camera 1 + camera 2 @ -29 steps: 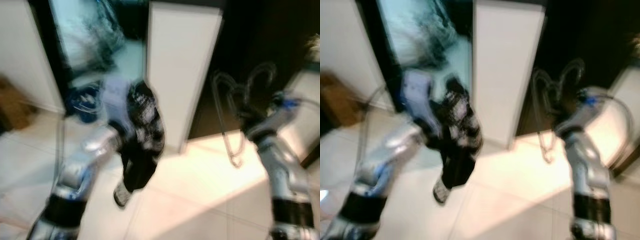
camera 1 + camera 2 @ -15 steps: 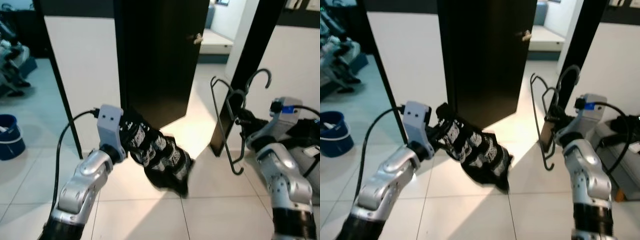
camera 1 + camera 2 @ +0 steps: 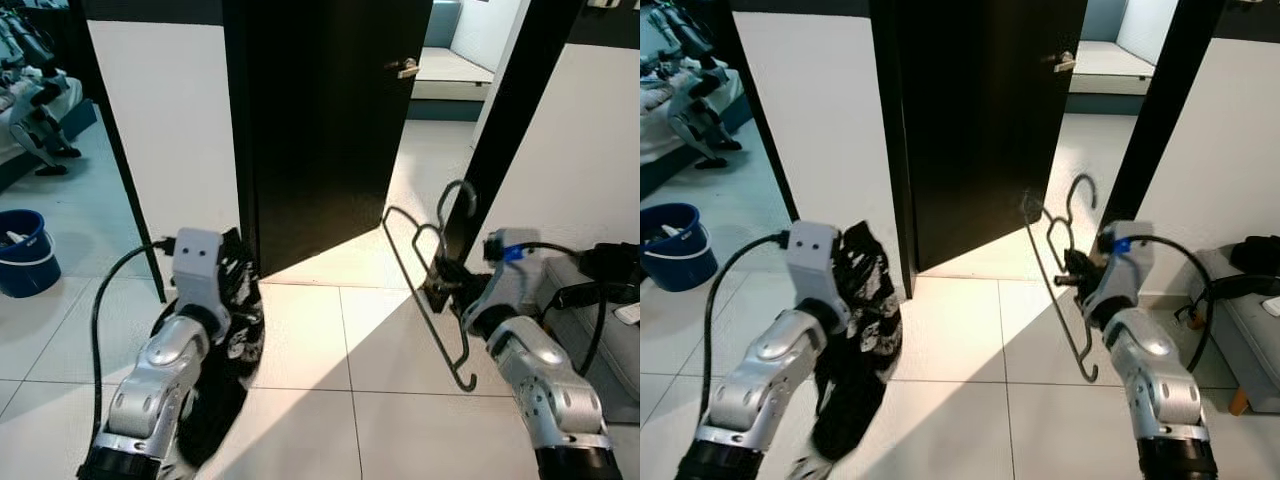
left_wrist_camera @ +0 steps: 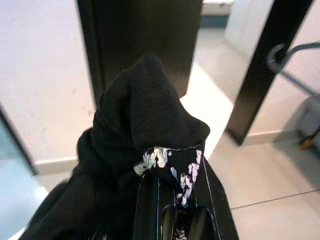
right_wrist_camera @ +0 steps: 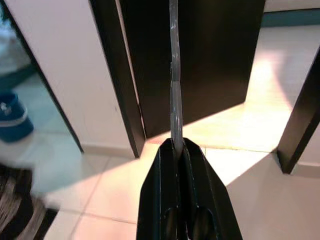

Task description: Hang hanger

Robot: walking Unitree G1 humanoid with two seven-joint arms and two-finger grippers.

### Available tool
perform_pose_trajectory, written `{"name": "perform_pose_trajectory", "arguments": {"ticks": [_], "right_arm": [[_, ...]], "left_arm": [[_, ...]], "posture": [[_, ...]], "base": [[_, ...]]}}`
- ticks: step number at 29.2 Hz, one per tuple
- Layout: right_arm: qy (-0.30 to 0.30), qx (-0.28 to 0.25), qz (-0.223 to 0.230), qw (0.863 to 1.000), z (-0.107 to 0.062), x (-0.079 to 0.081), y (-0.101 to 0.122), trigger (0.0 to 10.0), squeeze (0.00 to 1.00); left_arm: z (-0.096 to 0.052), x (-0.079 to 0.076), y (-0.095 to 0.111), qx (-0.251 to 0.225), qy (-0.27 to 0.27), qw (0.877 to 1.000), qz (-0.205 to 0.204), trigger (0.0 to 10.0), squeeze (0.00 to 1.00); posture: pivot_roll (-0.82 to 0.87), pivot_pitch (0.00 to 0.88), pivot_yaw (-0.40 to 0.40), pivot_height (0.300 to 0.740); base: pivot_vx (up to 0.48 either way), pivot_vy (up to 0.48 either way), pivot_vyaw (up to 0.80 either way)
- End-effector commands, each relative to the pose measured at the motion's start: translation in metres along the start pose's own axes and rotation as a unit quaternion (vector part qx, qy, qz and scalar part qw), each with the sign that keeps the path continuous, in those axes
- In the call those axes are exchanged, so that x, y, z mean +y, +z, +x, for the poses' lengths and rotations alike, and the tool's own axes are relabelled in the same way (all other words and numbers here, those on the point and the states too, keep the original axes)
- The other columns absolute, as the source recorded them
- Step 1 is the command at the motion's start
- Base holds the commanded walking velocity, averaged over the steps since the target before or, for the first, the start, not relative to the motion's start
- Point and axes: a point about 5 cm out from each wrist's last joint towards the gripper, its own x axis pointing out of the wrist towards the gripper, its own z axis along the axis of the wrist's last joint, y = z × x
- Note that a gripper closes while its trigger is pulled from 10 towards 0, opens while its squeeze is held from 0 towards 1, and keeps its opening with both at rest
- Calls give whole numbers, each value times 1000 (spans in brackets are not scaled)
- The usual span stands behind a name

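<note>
My right gripper (image 3: 437, 293) is shut on a thin dark wire hanger (image 3: 424, 285), held out in front of me on the right. The hanger is tilted, with its hook (image 3: 1081, 190) at the top and its lower corner well above the floor. In the right wrist view the wire (image 5: 173, 75) runs straight out from between the closed fingers (image 5: 165, 165). My left gripper (image 4: 175, 212) is shut on a black garment with a white pattern (image 3: 228, 350), which hangs down beside my left arm. In the left wrist view the cloth (image 4: 145, 115) bunches over the fingertips.
A black door (image 3: 320, 130) with a metal handle (image 3: 405, 68) stands half open straight ahead, with a sunlit tiled floor (image 3: 350, 320) beyond it. A black door-frame post (image 3: 510, 120) rises behind the hanger. A blue bucket (image 3: 22, 250) is far left and a grey seat (image 3: 605, 330) with cables far right.
The view has swung from a blurred scene onto the open doorway. The garment, flung out to the right half a second ago, now hangs straight down. The hanger sits lower and more tilted.
</note>
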Motion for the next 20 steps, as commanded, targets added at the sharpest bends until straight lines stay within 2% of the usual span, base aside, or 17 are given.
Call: {"name": "perform_pose_trajectory", "arguments": {"ticks": [1, 5, 11, 13, 16, 20], "right_arm": [[5, 11, -15, 1000, -3, 1, -8, 10000, 0], [7, 30, -21, 999, -7, 1, -21, 10000, 0], [6, 41, -27, 999, -8, 1, -28, 10000, 0], [7, 53, -33, 998, -10, 2, -36, 10000, 0], [7, 55, -34, 998, -10, 3, -38, 10000, 0], [9, 60, -29, 998, -10, 5, -41, 10000, 0]], "left_arm": [[-3, 4, -2, -2, -2, 1000, 18, 10000, 0], [-7, 7, -8, 6, 3, 1000, 23, 10000, 0], [-9, 7, -11, 11, 3, 1000, 22, 10000, 0], [-12, 3, -21, 29, -5, 999, 27, 10000, 0], [-13, 3, -25, 37, -1, 999, 24, 10000, 0], [-15, 12, -25, 37, 17, 999, 10, 10000, 0]], "posture": [[-13, 0, -80, 740], [-13, 0, -79, 740], [-5, 0, -78, 740], [-6, 0, -76, 740], [-6, 0, -74, 740], [-8, 0, -65, 740]], "base": [[0, 0, 0], [0, 0, 0], [0, 0, 0], [0, -465, 0], [0, -465, 0], [0, 0, 0]]}}
